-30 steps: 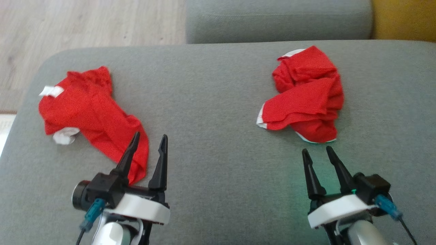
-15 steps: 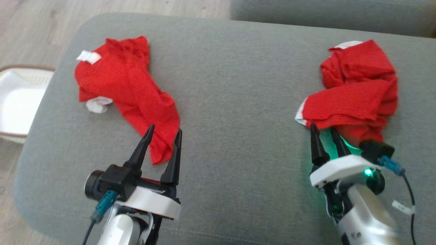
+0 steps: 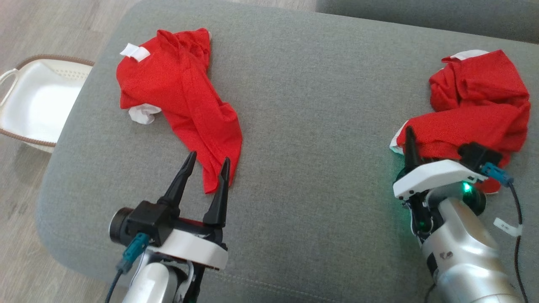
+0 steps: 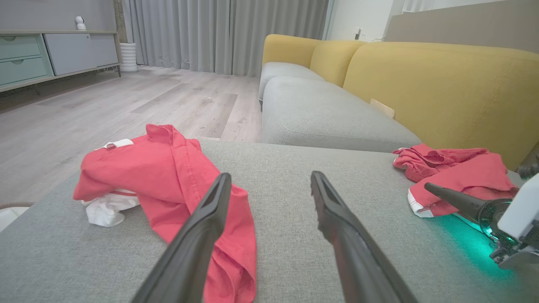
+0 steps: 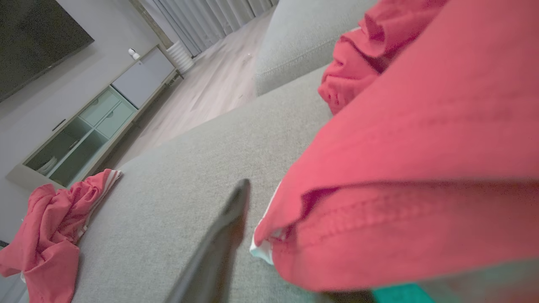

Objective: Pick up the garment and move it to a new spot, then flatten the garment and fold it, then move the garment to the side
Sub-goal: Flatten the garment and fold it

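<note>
Two crumpled red garments lie on the grey cushion point(image 3: 316, 105). The left garment point(image 3: 177, 97) point(image 4: 168, 176) point(image 5: 50, 227) has white trim, and its tail reaches down between the fingers of my left gripper point(image 3: 209, 158) point(image 4: 269, 181), which is open and holds nothing. The right garment point(image 3: 476, 109) point(image 4: 459, 176) point(image 5: 421, 139) lies at the cushion's right. My right gripper point(image 3: 419, 143) is at its near edge. One dark finger point(image 5: 223, 240) stands just left of the white-trimmed hem; the cloth hides the other.
A white basket point(image 3: 38, 105) stands on the wooden floor, left of the cushion. Behind the cushion run a grey sofa seat point(image 4: 320, 113) and a yellow backrest point(image 4: 442, 84). The cushion's left edge point(image 3: 54, 168) drops off close to my left arm.
The head camera has swung, shifting the whole picture. My right gripper has pushed forward from short of the right garment to its hem, one finger now covered by cloth. The left gripper stays open.
</note>
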Motion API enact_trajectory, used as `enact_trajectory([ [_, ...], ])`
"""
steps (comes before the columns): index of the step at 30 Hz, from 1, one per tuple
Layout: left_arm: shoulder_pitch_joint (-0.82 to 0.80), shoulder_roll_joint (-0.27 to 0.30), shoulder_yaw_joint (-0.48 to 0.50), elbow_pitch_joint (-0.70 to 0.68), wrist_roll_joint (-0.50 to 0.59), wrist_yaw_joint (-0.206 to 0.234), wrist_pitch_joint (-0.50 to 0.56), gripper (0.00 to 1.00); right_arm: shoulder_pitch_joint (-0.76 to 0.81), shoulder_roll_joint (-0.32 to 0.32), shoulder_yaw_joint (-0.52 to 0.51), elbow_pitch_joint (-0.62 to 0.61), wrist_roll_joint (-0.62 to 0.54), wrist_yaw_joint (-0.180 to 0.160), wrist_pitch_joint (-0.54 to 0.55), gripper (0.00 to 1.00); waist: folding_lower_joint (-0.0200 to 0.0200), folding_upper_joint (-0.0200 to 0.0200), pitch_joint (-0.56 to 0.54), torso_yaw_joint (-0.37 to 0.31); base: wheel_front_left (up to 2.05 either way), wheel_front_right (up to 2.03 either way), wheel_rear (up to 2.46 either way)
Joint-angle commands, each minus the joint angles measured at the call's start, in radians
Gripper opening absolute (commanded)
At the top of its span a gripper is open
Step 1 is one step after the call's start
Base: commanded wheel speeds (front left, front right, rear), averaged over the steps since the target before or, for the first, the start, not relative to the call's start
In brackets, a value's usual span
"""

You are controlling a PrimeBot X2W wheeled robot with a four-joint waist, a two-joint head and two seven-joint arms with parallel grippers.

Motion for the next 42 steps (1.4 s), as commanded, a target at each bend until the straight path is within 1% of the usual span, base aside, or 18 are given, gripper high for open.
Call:
enact_trajectory([
  [1, -0.044, 0.0, 0.031, -0.029, -0.008, 0.009, -0.005, 1.0, -0.027, 0.003, 0.02, -0.035, -0.016, -0.001, -0.013, 0.0, 0.0, 0.0, -0.002, -0.002, 0.0, 0.0, 0.0],
  [5, -0.043, 0.0, 0.029, -0.025, -0.016, 0.014, -0.005, 1.0, -0.015, 0.003, 0.03, -0.103, -0.056, -0.001, -0.014, 0.0, 0.0, 0.0, -0.018, -0.013, 0.0, 0.0, 0.0],
  [6, -0.043, 0.0, 0.028, -0.024, -0.019, 0.015, -0.005, 1.0, -0.011, 0.003, 0.04, -0.124, -0.062, -0.001, -0.014, 0.0, 0.0, 0.0, -0.024, -0.016, 0.0, 0.0, 0.0],
  [7, -0.041, 0.0, 0.026, -0.022, -0.024, 0.017, -0.005, 1.0, -0.007, 0.003, 0.068, -0.171, -0.068, -0.001, -0.014, 0.0, 0.0, 0.0, -0.037, -0.023, 0.0, 0.0, 0.0],
  [11, -0.029, 0.0, 0.028, -0.017, -0.031, 0.022, -0.005, 1.0, -0.034, 0.003, 0.173, -0.261, -0.03, -0.001, -0.014, 0.0, 0.0, 0.0, -0.067, -0.046, 0.0, 0.0, 0.0],
  [16, -0.007, 0.0, 0.034, -0.012, -0.038, 0.025, -0.005, 1.0, -0.153, 0.003, 0.263, -0.34, 0.04, -0.001, -0.014, 0.0, 0.0, 0.0, -0.105, -0.076, 0.0, 0.0, 0.0],
  [19, 0.002, 0.0, 0.036, -0.012, -0.037, 0.025, -0.005, 1.0, -0.232, 0.003, 0.268, -0.36, 0.078, -0.001, -0.014, 0.0, 0.0, 0.0, -0.122, -0.088, 0.0, 0.0, 0.0],
  [21, 0.005, 0.0, 0.042, -0.015, -0.036, 0.026, -0.005, 1.0, -0.27, 0.003, 0.26, -0.356, 0.077, -0.001, -0.014, 0.0, 0.0, 0.0, -0.129, -0.097, 0.0, 0.0, 0.0],
  [24, 0.012, 0.0, 0.054, -0.02, -0.035, 0.029, -0.005, 1.0, -0.272, -0.012, 0.23, -0.352, 0.087, -0.001, 0.008, 0.0, 0.0, 0.0, -0.138, -0.112, 0.0, 0.0, 0.0],
  [28, 0.025, 0.0, 0.064, -0.029, -0.038, 0.033, -0.005, 1.0, -0.175, -0.085, 0.2, -0.382, 0.136, -0.001, 0.078, 0.0, 0.0, 0.0, -0.142, -0.139, 0.0, 0.0, 0.0],
  [31, 0.029, 0.0, 0.066, -0.032, -0.039, 0.034, -0.005, 1.0, -0.052, -0.148, 0.17, -0.422, 0.197, -0.001, 0.14, 0.0, 0.0, 0.0, -0.142, -0.16, 0.0, 0.0, 0.0],
  [34, 0.028, 0.0, 0.069, -0.034, -0.037, 0.032, -0.005, 1.0, 0.081, -0.196, 0.143, -0.466, 0.248, -0.001, 0.194, 0.0, 0.0, 0.0, -0.142, -0.184, 0.0, 0.0, 0.0],
  [38, 0.024, 0.0, 0.072, -0.034, -0.034, 0.029, -0.005, 1.0, 0.231, -0.228, 0.1, -0.472, 0.288, -0.001, 0.258, 0.0, 0.0, 0.0, -0.141, -0.22, 0.0, 0.0, 0.0],
  [42, 0.02, 0.0, 0.072, -0.031, -0.029, 0.023, -0.005, 1.0, 0.297, -0.23, 0.045, -0.439, 0.275, -0.001, 0.271, 0.0, 0.0, 0.0, -0.14, -0.252, 0.0, 0.0, 0.0],
])
